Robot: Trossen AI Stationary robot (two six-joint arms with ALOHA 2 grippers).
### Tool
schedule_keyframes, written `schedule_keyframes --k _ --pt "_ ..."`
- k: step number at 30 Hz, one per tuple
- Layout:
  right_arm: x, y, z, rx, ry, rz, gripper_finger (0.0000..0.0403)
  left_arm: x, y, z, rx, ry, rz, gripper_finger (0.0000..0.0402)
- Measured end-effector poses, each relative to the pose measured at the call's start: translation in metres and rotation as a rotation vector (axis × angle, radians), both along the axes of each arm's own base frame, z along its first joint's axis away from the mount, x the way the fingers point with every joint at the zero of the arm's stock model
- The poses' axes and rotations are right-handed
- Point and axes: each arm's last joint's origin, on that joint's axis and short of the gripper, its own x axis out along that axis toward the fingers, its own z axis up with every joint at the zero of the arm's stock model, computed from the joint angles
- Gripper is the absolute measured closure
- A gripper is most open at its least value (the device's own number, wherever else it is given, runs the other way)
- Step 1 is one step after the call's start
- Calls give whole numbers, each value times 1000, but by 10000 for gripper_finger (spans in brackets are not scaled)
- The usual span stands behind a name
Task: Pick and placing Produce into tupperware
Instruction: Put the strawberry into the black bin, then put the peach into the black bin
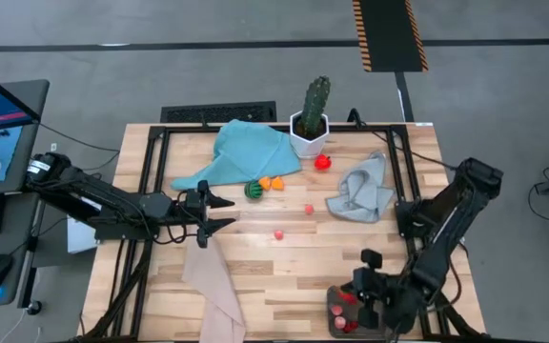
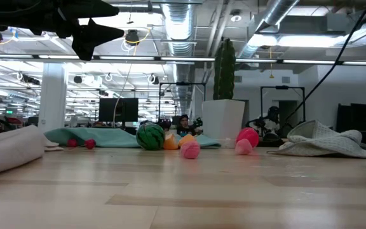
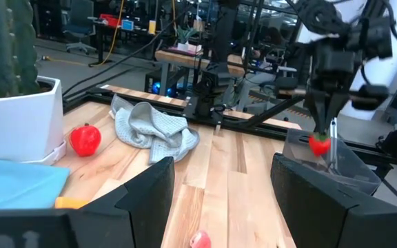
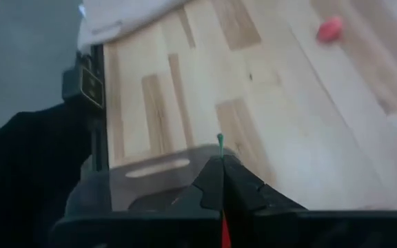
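The clear greyish tupperware (image 1: 336, 307) stands at the table's near right corner with red produce in it. My right gripper (image 3: 322, 132) hangs over it, shut on a small red produce piece (image 3: 319, 144) with a green stem (image 4: 220, 140). On the wood lie more produce: a green striped ball (image 1: 253, 190), orange pieces (image 1: 272, 182), a red piece (image 1: 323, 162) and two pink ones (image 1: 308, 209) (image 1: 278, 233). My left gripper (image 1: 229, 211) is open above the table's left middle, pointing level toward the right, with nothing between its fingers. My right gripper pinches the red piece (image 3: 319, 144) between its two fingertips, which come from above and slant steeply down. The piece's red body shows just below the fingertips. It is lifted clear, above the tupperware's open top (image 3: 336, 164).
A cactus in a white pot (image 1: 311, 119) stands at the far middle, a teal cloth (image 1: 246, 152) to its left and a grey cloth (image 1: 362, 191) to its right. A beige cloth (image 1: 213, 286) lies near the front left. Bare wood (image 1: 294, 267) lies between the arms.
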Motion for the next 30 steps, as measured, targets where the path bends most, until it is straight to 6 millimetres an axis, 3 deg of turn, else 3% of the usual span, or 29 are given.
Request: schedule_keyframes --k 7,11,30 --pt "-6 15 -20 9 38 -31 392 0 0 0 -1 0 0 171" --pt "-7 18 -25 19 42 -38 374 0 0 0 -1 0 0 171" --pt "-1 14 -24 -22 52 -15 354 0 0 -1 0 4 0 171"
